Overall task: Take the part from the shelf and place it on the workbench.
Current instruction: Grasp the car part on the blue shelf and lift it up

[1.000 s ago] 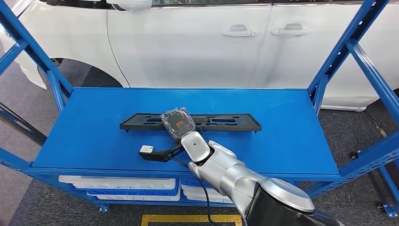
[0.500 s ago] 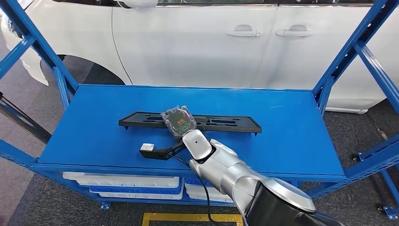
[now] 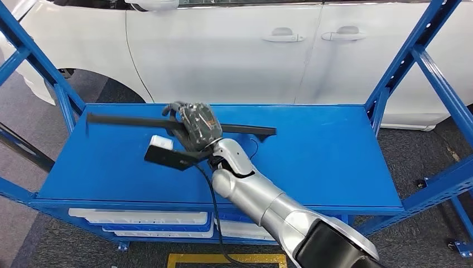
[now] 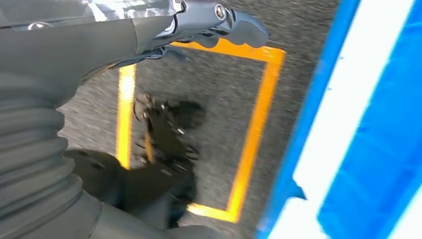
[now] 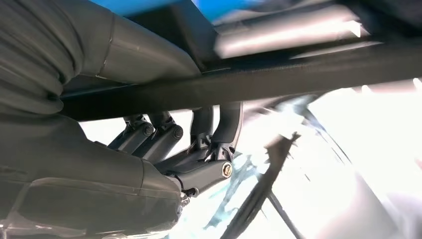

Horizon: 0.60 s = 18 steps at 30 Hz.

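White car point(image 3: 234, 50) behind a blue shelf point(image 3: 334, 162), with white trays point(image 3: 139, 218) stacked on the lower level, their contents hidden. Long black part point(image 3: 245, 130) lifted off the shelf's top surface and held level above it, gripped near its middle by the right hand point(image 3: 192, 125), fingers wrapped around the bar point(image 5: 298, 74) in the right wrist view. Left hand point(image 4: 149, 25) hanging over grey floor with a yellow-lined square point(image 4: 259, 119), fingers curled in; whether anything sits in them, cannot tell.

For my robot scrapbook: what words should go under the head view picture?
The robot's right hand holds a long black part lifted above the blue shelf, with a white car parked behind.
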Tool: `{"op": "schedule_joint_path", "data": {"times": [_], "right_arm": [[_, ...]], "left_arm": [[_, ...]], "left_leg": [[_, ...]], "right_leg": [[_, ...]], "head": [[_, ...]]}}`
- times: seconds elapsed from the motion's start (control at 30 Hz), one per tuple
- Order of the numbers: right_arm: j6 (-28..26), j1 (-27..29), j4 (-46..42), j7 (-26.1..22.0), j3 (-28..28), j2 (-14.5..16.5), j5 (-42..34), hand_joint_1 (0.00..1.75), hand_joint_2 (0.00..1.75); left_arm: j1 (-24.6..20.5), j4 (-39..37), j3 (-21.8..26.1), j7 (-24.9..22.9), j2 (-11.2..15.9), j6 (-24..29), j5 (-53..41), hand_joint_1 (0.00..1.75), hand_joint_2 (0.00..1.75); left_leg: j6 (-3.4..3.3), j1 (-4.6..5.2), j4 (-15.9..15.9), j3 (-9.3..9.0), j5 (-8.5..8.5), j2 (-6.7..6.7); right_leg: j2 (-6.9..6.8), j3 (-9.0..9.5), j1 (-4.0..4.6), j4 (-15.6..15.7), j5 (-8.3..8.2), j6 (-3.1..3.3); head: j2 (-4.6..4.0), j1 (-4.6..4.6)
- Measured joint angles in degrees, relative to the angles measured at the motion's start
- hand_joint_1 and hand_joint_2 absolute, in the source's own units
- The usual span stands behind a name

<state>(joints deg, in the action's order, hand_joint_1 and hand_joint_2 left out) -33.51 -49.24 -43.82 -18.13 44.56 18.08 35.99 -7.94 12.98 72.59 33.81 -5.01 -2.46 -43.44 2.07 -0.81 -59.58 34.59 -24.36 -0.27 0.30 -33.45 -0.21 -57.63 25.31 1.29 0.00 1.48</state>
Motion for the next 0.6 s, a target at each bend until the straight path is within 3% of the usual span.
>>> {"op": "schedule_joint_path", "data": {"times": [0.03,0.17,0.23,0.3,0.33,0.37,0.4,0.47,0.5,0.53,0.6], "right_arm": [[1.1,0.7,-4.2,-1.5,-2.5,-0.6,-3.0,1.75,1.75],[6.4,4.2,-17.3,-7.3,-9.2,-2.9,-16.3,1.75,1.75],[12.5,6.2,-23.8,-9.7,-12.1,-4.4,-27.0,1.75,1.75],[17.0,8.2,-29.5,-10.7,-14.8,-6.5,-33.7,1.75,1.75],[17.9,9.2,-31.5,-11.0,-15.8,-7.4,-35.0,1.75,1.75],[18.7,9.9,-33.5,-11.2,-16.8,-8.1,-36.0,1.75,1.75],[19.6,10.5,-34.9,-11.6,-17.4,-8.5,-36.9,1.75,1.75],[23.0,11.4,-37.8,-12.6,-18.1,-9.2,-40.3,1.75,1.75],[25.5,12.0,-39.4,-12.9,-18.4,-9.6,-42.7,1.75,1.75],[27.9,12.8,-41.1,-13.1,-18.7,-10.0,-45.2,1.75,1.75],[31.4,14.7,-44.5,-13.2,-19.2,-10.8,-49.1,1.75,1.75]], "left_arm": [[-0.1,0.0,0.3,0.3,0.0,0.0,0.4,0.00,1.75],[-0.4,0.0,1.1,4.0,-0.1,-0.3,2.8,0.00,1.75],[-0.5,0.0,1.5,5.4,-0.2,-0.2,3.4,0.00,1.75],[-0.4,0.0,1.6,5.9,-0.2,-0.2,3.7,0.00,1.75],[-0.3,0.0,1.7,6.0,-0.2,-0.3,3.8,0.00,1.75],[-0.2,0.0,1.7,6.1,-0.2,-0.3,3.9,0.00,1.75],[-0.1,0.0,1.7,6.1,-0.3,-0.3,4.0,0.00,1.75],[-0.2,0.0,1.8,6.1,-0.3,-0.1,4.5,0.00,1.75],[-0.2,0.0,2.0,6.1,-0.4,0.0,4.8,0.00,1.75],[-0.1,0.0,2.1,6.2,-0.4,0.3,5.1,0.00,1.75],[0.4,0.0,2.4,6.2,-0.4,0.6,5.6,0.00,1.75]], "left_leg": [[-0.35,0.13,1.7,-0.68,0.27,-0.04],[-1.79,0.02,2.5,-0.67,0.20,-0.11],[-2.47,-0.11,2.7,-0.75,0.31,-0.06],[-2.87,0.00,2.7,-0.74,0.21,-0.10],[-2.94,0.06,2.6,-0.75,0.15,-0.13],[-2.95,0.12,2.5,-0.77,0.08,-0.15],[-2.91,0.19,2.4,-0.80,-0.02,-0.15],[-2.66,0.36,2.1,-0.84,-0.31,-0.13],[-2.47,0.47,2.0,-0.80,-0.47,-0.13],[-2.26,0.55,1.8,-0.78,-0.61,-0.13],[-1.72,0.60,1.8,-0.82,-0.78,-0.11]], "right_leg": [[-0.04,-0.12,0.10,0.0,0.03,-0.28],[-0.12,-0.76,0.10,-0.9,0.74,-1.53],[-0.11,-3.11,-0.02,-6.1,3.74,-2.02],[-0.12,-7.00,-0.08,-14.0,7.10,-2.30],[-0.12,-8.36,-0.10,-16.5,7.60,-2.35],[-0.12,-8.69,-0.11,-16.7,6.94,-2.30],[-0.13,-7.84,-0.10,-14.5,5.24,-2.16],[-0.14,-4.14,0.01,-6.3,1.26,-1.67],[-0.15,-2.64,0.12,-3.0,0.06,-1.45],[-0.16,-1.78,0.24,-1.2,-0.41,-1.26],[-0.13,-1.55,0.42,-0.5,-0.40,-0.83]], "head": [[0.00,-0.02],[0.00,-0.07],[0.00,-0.12],[0.00,-0.21],[0.00,-0.23],[0.00,-0.26],[0.00,-0.26],[0.00,-0.25],[0.00,-0.24],[0.00,-0.22],[0.00,-0.21]]}}
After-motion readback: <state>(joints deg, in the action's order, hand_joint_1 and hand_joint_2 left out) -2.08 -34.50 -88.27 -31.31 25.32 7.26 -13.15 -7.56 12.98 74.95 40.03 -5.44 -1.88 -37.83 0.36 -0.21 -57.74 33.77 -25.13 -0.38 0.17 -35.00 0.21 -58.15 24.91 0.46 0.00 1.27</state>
